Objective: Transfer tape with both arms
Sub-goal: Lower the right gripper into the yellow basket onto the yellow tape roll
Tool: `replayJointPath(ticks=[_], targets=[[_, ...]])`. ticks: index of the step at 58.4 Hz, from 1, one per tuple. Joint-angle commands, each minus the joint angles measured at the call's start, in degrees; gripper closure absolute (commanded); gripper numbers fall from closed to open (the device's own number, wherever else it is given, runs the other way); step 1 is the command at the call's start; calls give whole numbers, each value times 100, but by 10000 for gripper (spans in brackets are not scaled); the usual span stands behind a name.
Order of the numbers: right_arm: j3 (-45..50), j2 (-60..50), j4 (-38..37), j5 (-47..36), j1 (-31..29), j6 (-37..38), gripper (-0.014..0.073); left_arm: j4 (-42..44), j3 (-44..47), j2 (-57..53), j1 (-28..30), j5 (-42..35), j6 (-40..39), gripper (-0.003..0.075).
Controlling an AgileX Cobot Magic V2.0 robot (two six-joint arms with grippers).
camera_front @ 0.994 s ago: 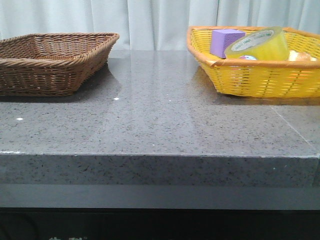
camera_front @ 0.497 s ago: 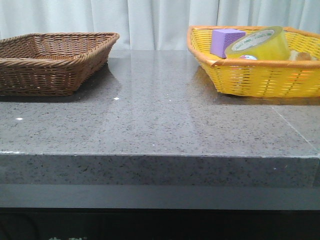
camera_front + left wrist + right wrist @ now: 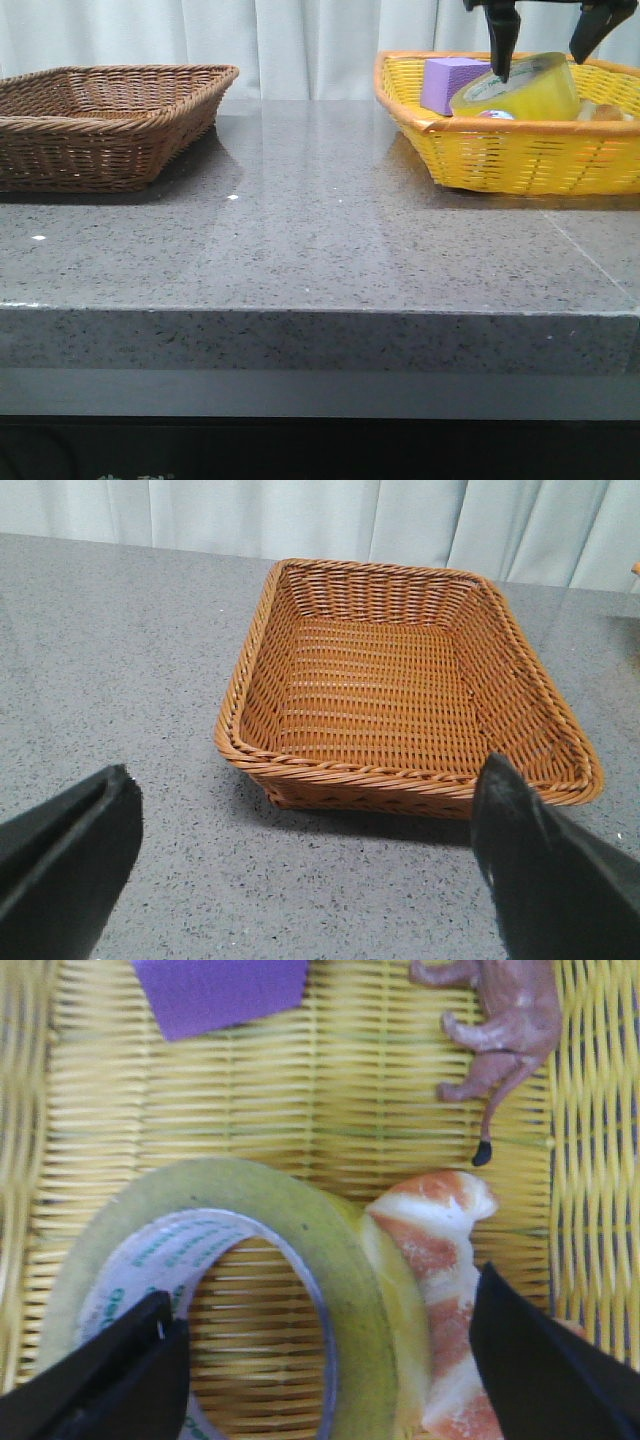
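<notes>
1. Tape, a wide roll of translucent yellow packing tape with a white inner core, lies tilted in the yellow wicker basket at the far right of the grey speckled stone bench, just beside a purple foam cube.
2. The right claw hangs directly above the roll with its dark fingers spread wide and holding nothing; in the front view one tip is at the roll's near-left rim and the other is beyond its right edge.
3. The roll's hole faces upward and toward the front (so a straight descent looks enough to straddle its wall, I judge).
4. The left claw, also wide and empty, looks at the empty brown wicker basket, well apart from the roll; the right arm is plainly nearer.
5. Green lettering rings the core, too blurred to read.
</notes>
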Motion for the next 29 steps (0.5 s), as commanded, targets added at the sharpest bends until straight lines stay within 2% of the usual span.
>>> replayJointPath(ticks=[1, 5, 9, 23, 29], targets=[[-233, -267, -452, -121, -26, 98, 6, -15, -211, 57, 10, -449, -55, 62], [-233, -235, -566, -102, -26, 124, 17, -15, -211, 57, 10, -449, -55, 62], [-233, -206, -594, -91, -26, 124, 62, -15, -211, 57, 10, -449, -55, 62], [-233, -212, -594, -65, -26, 124, 405, -15, -211, 57, 10, -449, -55, 62], [-241, -225, -594, -65, -26, 124, 489, -15, -211, 57, 10, -449, -55, 62]])
